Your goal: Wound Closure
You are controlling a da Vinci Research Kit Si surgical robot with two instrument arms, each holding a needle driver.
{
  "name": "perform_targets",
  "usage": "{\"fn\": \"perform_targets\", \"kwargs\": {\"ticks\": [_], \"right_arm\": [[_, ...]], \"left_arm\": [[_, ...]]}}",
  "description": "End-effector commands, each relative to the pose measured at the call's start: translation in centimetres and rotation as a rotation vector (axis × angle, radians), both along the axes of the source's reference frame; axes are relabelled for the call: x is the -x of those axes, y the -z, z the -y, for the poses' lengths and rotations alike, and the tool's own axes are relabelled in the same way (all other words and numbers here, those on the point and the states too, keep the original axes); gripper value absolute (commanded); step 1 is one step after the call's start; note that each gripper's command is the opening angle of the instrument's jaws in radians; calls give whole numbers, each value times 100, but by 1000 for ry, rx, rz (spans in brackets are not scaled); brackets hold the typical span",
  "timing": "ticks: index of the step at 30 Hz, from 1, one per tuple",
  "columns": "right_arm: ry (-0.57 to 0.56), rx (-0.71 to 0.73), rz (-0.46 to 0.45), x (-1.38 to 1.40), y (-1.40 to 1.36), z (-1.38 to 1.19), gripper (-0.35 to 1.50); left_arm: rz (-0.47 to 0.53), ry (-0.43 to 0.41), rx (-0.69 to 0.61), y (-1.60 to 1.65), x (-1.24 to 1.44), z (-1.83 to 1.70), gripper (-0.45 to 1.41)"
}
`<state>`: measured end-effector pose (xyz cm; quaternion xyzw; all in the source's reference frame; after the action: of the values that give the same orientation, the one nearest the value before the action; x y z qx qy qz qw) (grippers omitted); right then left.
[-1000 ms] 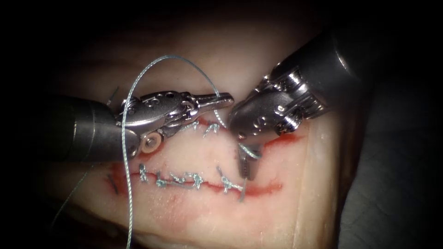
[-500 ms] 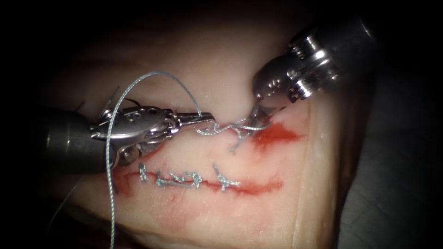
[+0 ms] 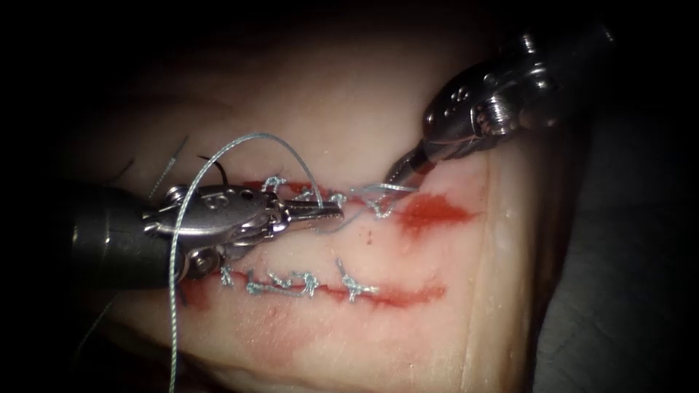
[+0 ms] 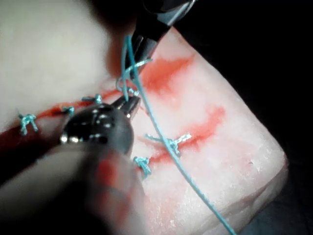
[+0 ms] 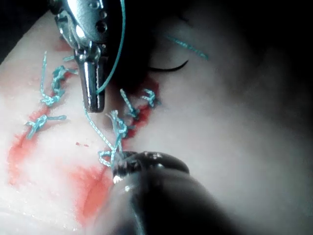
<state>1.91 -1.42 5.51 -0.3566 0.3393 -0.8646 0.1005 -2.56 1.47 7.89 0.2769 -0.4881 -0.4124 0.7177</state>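
Left tool (image 3: 331, 212) lies low along the upper cut (image 3: 437, 213) on the tissue (image 3: 349, 94), jaws closed on the thread (image 3: 247, 138), which arches up over its wrist and trails down off the near edge. Right tool (image 3: 403, 173) sits at the right end of that cut, above a patch of red fluid (image 3: 429, 212), jaws pinched on the short thread strand running to the knot (image 3: 378, 207) between the two tips. The dark curved needle (image 3: 217, 169) lies free on the tissue just above the left tool's wrist, held by neither tool; the lower cut (image 3: 393, 295) carries finished stitches (image 3: 291, 282).
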Motion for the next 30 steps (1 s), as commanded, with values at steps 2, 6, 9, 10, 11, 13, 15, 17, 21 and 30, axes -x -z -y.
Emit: {"fn": "perform_targets", "kwargs": {"ticks": [2, 6, 9, 10, 11, 13, 15, 17, 21, 30], "right_arm": [[-244, -154, 25, -6, -8, -1, -35], [-449, -295, 103, -3, -12, -2, -35], [-542, -351, 129, -1, -15, 0, -35], [-584, -350, 140, 0, -18, 2, -35], [-649, -360, 177, 0, -24, 10, -35], [-700, -362, 203, 1, -29, 16, -35], [-724, -365, 215, 2, -31, 19, -35], [-796, -390, 251, 5, -35, 27, -35], [-924, -399, 303, 12, -37, 39, -35], [-1210, -388, 411, 31, -32, 53, -35]], "left_arm": [[1, -35, -81, 5, -1, 7, -45], [15, -101, -153, 18, -7, 17, -45], [25, -116, -187, 23, -8, 22, -45], [30, -124, -209, 27, -9, 26, -45], [40, -147, -231, 32, -10, 32, -45], [48, -166, -252, 35, -9, 38, -45], [52, -178, -262, 36, -10, 41, -45], [56, -197, -288, 37, -10, 48, -45], [55, -241, -328, 36, -13, 60, -45], [24, -333, -384, 39, -31, 74, -45]]}}
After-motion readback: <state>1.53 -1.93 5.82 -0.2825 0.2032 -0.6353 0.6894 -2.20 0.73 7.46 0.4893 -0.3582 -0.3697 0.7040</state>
